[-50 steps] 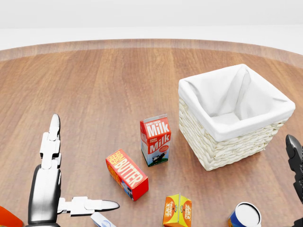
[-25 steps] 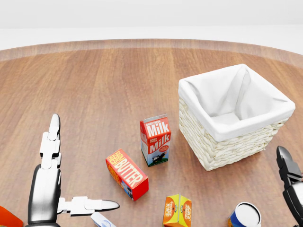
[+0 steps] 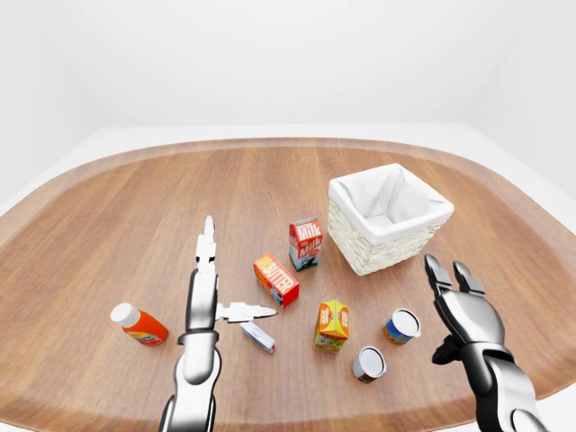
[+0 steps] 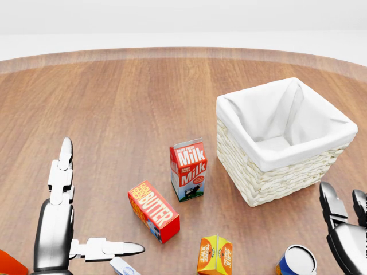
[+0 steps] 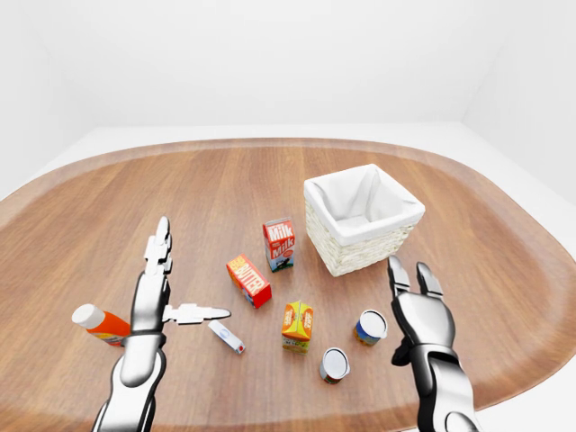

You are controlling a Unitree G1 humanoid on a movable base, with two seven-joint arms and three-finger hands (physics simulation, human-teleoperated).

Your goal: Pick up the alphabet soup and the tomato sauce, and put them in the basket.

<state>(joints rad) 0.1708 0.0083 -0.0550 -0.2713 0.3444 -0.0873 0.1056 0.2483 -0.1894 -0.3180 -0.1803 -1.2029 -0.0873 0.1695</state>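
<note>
You have two cans standing upright on the wooden counter (image 3: pixel 108 225) in the lower right of the left-eye view. One can (image 3: pixel 401 326) has a blue and orange wrapper and a white lid; the other can (image 3: pixel 368 364), lower and a little to the left, has a red wrapper and a pale grey lid. Their labels are too small to read, so you cannot tell from the writing which is the soup and which the sauce.

Readable print is elsewhere: the red and white carton (image 4: pixel 188 170) near the middle of the head view says "Milk" twice, and the red box (image 4: pixel 153 211) lying to its lower left says "BUTTER". An orange carton (image 3: pixel 331 325) stands just left of the cans; its lettering is unclear.

Your right robot hand (image 3: pixel 459 301) hangs at the right side of the left-eye view with fingers spread, holding nothing; the blue can sits just to its left, apart from it, and the red can lies farther to the lower left. Your left robot hand (image 3: pixel 220 297) is also spread wide and empty, left of the butter box, well apart from both cans.

The white-lined wicker basket (image 4: pixel 269 177) stands in the upper right of the head view, above the cans.
</note>
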